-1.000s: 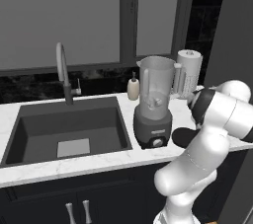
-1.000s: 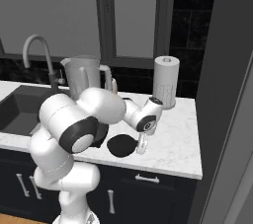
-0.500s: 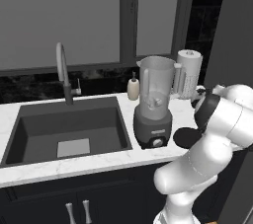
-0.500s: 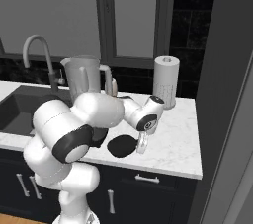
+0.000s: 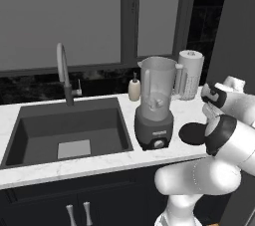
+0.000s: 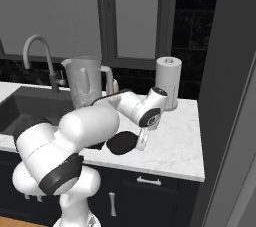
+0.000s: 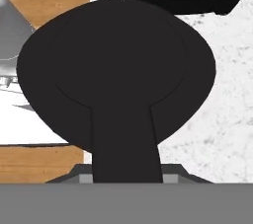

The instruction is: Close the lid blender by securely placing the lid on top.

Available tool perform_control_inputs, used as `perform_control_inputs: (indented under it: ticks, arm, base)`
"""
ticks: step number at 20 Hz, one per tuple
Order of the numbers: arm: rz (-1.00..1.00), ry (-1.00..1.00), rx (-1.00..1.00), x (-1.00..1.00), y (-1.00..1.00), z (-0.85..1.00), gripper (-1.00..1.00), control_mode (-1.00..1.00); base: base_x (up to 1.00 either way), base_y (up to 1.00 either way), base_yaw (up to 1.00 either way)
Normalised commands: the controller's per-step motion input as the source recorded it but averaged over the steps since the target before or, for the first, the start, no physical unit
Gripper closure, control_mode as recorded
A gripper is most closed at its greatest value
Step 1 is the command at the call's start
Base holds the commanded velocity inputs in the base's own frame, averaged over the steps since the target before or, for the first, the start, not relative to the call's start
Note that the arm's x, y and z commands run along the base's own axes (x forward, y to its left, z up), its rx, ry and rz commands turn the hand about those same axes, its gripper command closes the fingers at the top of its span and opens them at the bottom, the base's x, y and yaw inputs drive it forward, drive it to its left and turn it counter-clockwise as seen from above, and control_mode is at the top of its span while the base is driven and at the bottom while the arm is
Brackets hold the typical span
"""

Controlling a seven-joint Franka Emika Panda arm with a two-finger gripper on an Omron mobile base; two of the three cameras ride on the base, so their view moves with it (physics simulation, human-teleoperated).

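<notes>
White marbled tabletop [image 6: 175,141] carries a dark sink [image 5: 69,130] and the blender [image 5: 157,103], a tall clear plastic jar on a dark grey base with a front knob. Right of the blender base, the flat black round lid [image 6: 122,143] hangs just above the tabletop, its tab pinched in the closed gripper [image 6: 142,140]. The blender jar mouth is uncovered. Behind the blender stands a white paper-towel roll [image 5: 191,73].

Soft, even rendered light, rather dim; no glare. The marble worktop [image 6: 175,141] reads brightest, faint shadow beneath the lid [image 6: 122,142]. Hand view is sharp but coarse-textured.
</notes>
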Motion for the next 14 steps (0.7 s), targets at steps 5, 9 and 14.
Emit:
perform_control_inputs:
  ticks: [5,9,14]
  arm:
    - [-0.06,0.00,0.00,-0.15,0.07,0.66,1.00,-1.00]
    - [-0.06,0.00,0.00,-0.31,0.00,0.76,1.00,-1.00]
    - [-0.06,-0.01,0.00,-0.53,0.01,0.72,1.00,-1.00]
  base:
    - [0.00,0.00,0.00]
    - [0.00,0.00,0.00]
    - [0.00,0.00,0.00]
